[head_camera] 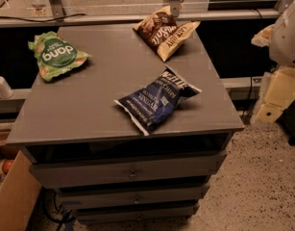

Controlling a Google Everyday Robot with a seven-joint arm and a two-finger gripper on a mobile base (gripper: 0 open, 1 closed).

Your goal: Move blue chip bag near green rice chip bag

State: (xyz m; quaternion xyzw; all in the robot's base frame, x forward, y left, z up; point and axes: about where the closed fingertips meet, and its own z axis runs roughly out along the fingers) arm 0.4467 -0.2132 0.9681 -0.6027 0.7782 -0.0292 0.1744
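Fingers of the gripper (271, 107), at the right edge of the frame beside the cabinet top (99, 105), cannot be told apart or together. Nearest, the blue chip bag (157, 99) lies lower centre, one corner close to the front edge; a dragging grasp could slide it off. Bare room opens to its left. Farther, the brown-and-cream bag (165, 32) sits clear of that path. Upper left, the green rice chip bag (55, 55) seems to overhang the left edge, so an overshoot might knock it down
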